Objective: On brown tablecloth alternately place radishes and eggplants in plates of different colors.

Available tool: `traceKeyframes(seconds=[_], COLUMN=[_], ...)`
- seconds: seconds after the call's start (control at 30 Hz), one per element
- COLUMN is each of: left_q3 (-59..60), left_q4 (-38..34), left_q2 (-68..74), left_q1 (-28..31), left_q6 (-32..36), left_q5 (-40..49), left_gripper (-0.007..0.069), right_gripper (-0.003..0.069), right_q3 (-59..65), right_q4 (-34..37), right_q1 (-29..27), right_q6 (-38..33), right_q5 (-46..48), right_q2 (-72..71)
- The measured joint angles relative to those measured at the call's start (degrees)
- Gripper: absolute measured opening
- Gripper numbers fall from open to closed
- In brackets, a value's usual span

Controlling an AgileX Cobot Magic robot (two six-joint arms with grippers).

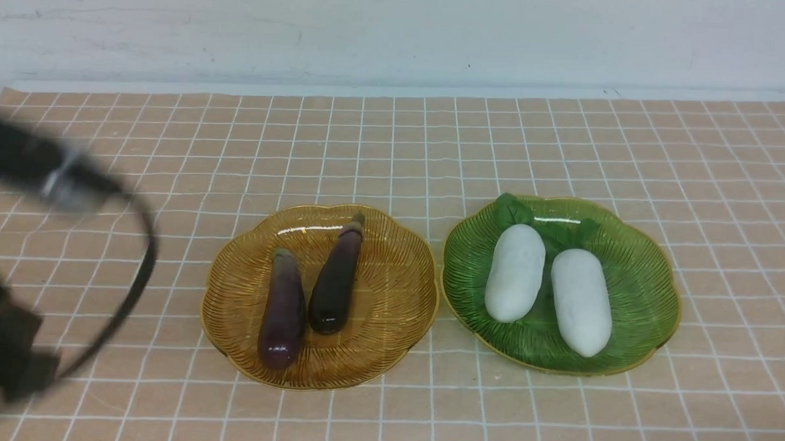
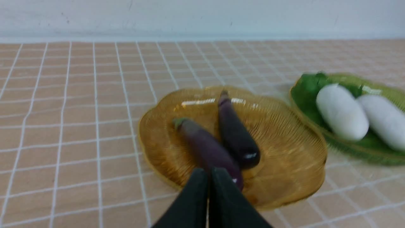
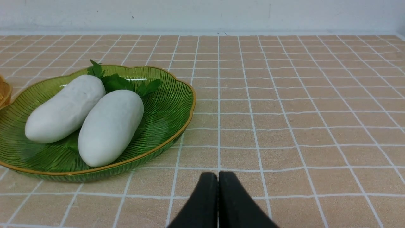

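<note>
On my front feed the left arm (image 1: 13, 246) shows as a dark blur down the left edge of the frame, a black cable (image 1: 139, 283) looping off it, clear of everything on the brown checked tablecloth (image 1: 395, 149). Just left of centre sits the amber plate (image 1: 396, 299), and both eggplants lie inside it side by side, stem caps pointing toward the top of the frame: the left eggplant (image 1: 283, 311) lower in the frame, the darker right eggplant (image 1: 337, 285) a little higher, the two close together near their rounded ends. Right of centre, just beside the amber plate, the rims nearly meeting, is the green plate (image 1: 645, 288), holding both radishes, the left radish (image 1: 515, 272) and the right radish (image 1: 581, 301), their green leaves bunched at the top rim. On the left wrist feed I see the left gripper (image 2: 209, 172) at bottom centre with its fingers pressed together and nothing between them, hanging over the near edge of the amber plate with the tip of one eggplant right behind it. On the right wrist feed the right gripper (image 3: 218, 177) is likewise closed tight and empty at bottom centre, over bare cloth, with the green plate off at the left of that frame
</note>
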Motion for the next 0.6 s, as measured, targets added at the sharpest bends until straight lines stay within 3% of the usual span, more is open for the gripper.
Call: traceKeyframes(seconds=[0.37, 0.6], left_q3=[8.79, 8.83], left_q4=[-1.39, -1.65], left_q2=[-13.56, -18.99], left_q1=[14.92, 16.03], left_q6=[9.42, 9.96], left_q5=[4.97, 11.66], left_gripper=[-0.0003, -0.0003], right_gripper=[0.0001, 0.0001], right_q3=[0.00, 0.00], right_q4=[0.00, 0.00], right_q1=[0.00, 0.00], right_q6=[0.00, 0.00], right_q5=[0.05, 0.05], right_q2=[0.00, 0.00])
